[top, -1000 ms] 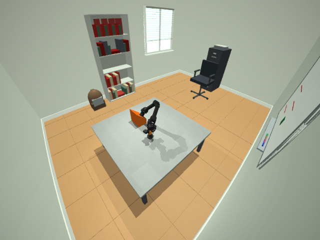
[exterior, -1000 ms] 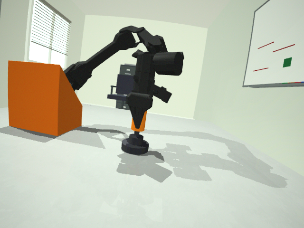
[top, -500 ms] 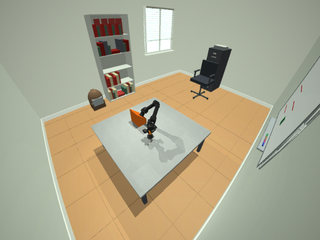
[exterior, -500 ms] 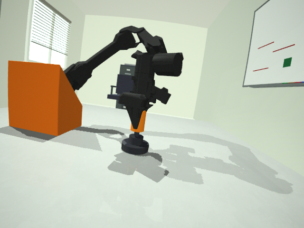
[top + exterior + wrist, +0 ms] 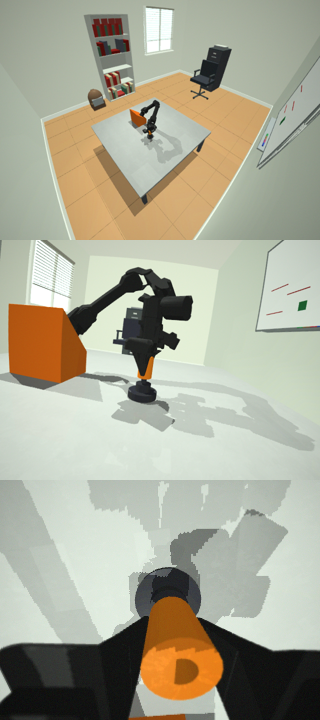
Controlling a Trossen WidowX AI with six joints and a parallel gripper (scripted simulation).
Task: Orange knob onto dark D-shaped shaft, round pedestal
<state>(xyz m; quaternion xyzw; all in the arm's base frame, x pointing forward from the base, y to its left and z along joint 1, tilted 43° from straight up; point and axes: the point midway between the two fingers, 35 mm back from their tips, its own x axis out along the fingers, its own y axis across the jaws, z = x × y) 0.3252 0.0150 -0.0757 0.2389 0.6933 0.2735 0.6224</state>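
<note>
The gripper of a black robot arm pinches an orange knob directly above the round pedestal, its fingers pointing down. To the left of the pedestal, in the exterior view, stands a large orange block, well apart from the knob. At the pedestal, a short length of dark shaft shows beneath the knob's lower end, and whether its tip has entered the hole cannot be told.

The likeliest trouble is a mismatch of flats: with the shaft's flat side out of sight, a downward push at the wrong angle could jam the knob on the shaft's tip. Pressing harder then might tilt the knob or make it slip between the fingers, and turning under too much load could twist it in the grip. Letting go early could leave it perched above the pedestal.

The knob is a smooth, upright cylinder, bright orange on its sunlit top and browner down its shaded side. In the wrist view, its D-shaped hole shows a straight edge at the left and a curve at the right.
</note>
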